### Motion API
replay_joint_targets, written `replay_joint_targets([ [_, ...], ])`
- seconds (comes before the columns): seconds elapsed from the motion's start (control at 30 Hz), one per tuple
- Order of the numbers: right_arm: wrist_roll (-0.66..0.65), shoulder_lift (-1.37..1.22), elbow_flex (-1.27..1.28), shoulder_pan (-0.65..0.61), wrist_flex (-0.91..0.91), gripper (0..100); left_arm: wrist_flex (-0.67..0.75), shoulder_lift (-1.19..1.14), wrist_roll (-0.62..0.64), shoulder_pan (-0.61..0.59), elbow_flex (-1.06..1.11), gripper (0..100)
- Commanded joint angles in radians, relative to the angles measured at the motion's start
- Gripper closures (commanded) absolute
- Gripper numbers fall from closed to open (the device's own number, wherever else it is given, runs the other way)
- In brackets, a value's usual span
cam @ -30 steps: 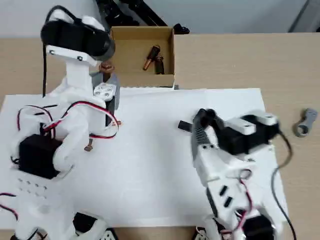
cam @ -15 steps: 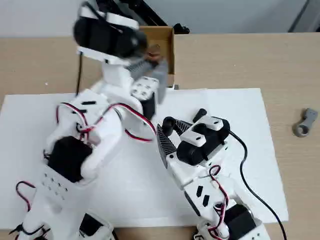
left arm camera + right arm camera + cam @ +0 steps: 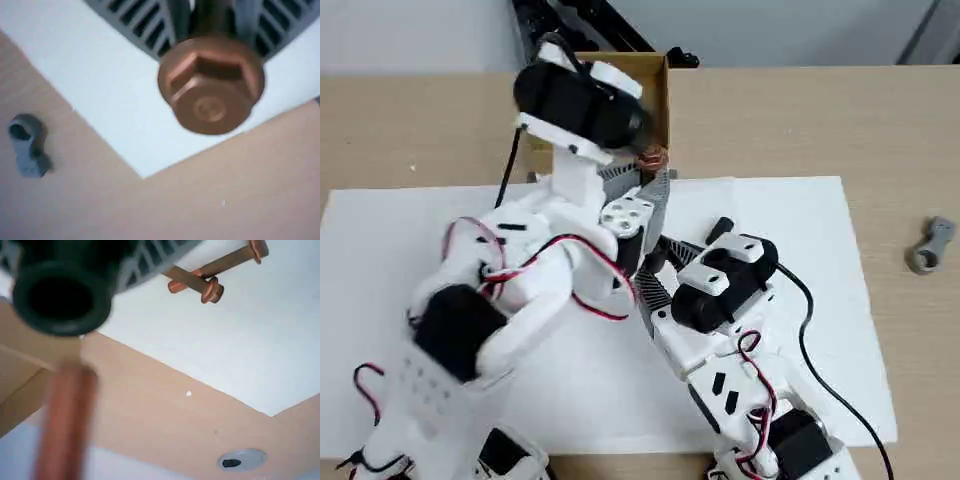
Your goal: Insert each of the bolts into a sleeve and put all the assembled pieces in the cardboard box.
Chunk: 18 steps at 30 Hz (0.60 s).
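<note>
Beside the cardboard box (image 3: 662, 100), the left pincer (image 3: 212, 17) clenches a bolt (image 3: 210, 85) and the right pincer (image 3: 85, 260) a sleeve (image 3: 62, 299); insertion seems next, which calls for aligning shaft with bore.

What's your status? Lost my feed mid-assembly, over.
Left gripper shut on bolt, by cardboard box corner. Right gripper shut on sleeve; bolt not yet inserted. Two spare bolts touching on white sheet.

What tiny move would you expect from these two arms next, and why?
Probably the left hand nudges its copper bolt in line with the open mouth of the black sleeve held by the right hand. The bolt's shaft sits beside that opening, not yet inside, so aligning comes before pushing.
</note>
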<state>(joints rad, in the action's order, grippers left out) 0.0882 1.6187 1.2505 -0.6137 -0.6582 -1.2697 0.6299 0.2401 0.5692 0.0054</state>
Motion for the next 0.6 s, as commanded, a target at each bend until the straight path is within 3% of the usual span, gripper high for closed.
replay_joint_targets([
  [0.0, -0.009, 0.001, 0.000, -0.008, 0.022, 99.6, -0.023, 0.040, -0.008, 0.006, -0.088, 100],
  [0.37, -0.005, 0.001, 0.002, -0.008, 0.022, 99.6, 0.017, 0.038, 0.048, 0.008, -0.044, 100],
  [0.57, -0.005, 0.004, 0.002, -0.008, 0.022, 99.6, 0.014, 0.041, 0.049, 0.081, -0.035, 100],
])
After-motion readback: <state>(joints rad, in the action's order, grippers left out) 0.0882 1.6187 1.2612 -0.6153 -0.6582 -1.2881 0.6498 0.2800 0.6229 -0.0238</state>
